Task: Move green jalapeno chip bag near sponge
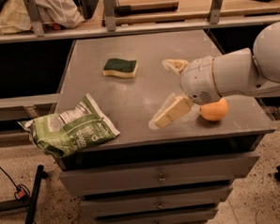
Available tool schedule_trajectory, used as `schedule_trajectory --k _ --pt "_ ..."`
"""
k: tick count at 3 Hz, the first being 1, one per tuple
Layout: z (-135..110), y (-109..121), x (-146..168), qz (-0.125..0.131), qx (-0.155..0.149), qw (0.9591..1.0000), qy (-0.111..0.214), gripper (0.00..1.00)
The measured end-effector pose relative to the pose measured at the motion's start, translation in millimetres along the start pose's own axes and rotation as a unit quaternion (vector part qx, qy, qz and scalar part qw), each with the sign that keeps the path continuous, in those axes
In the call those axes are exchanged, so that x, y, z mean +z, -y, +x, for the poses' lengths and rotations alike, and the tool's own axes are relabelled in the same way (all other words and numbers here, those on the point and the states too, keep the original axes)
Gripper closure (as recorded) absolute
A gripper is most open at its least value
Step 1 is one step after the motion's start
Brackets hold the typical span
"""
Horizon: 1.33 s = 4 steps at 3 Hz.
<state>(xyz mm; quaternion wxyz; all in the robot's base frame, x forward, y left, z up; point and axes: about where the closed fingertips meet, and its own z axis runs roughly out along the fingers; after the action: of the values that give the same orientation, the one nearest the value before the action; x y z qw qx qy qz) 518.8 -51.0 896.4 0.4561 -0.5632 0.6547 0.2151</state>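
Observation:
The green jalapeno chip bag lies crinkled at the front left corner of the grey table, partly hanging over the edge. The sponge, dark green on top with a pale yellow base, lies toward the back of the table, left of centre. My gripper is over the right half of the table, open and empty, one finger near the front and the other finger further back. It is well to the right of both the bag and the sponge.
A round orange fruit sits at the front right, just behind my white arm. A shelf with clutter runs along the back. Drawers are under the table front.

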Motion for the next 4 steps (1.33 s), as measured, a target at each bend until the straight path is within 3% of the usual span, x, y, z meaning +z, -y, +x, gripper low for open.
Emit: schedule_trajectory --k 2,4 --pt "-3 -15 51 -0.018 0.001 0.9997 0.019 0.0" --pt "-13 -42 97 -0.053 0.006 0.9982 0.028 0.0"
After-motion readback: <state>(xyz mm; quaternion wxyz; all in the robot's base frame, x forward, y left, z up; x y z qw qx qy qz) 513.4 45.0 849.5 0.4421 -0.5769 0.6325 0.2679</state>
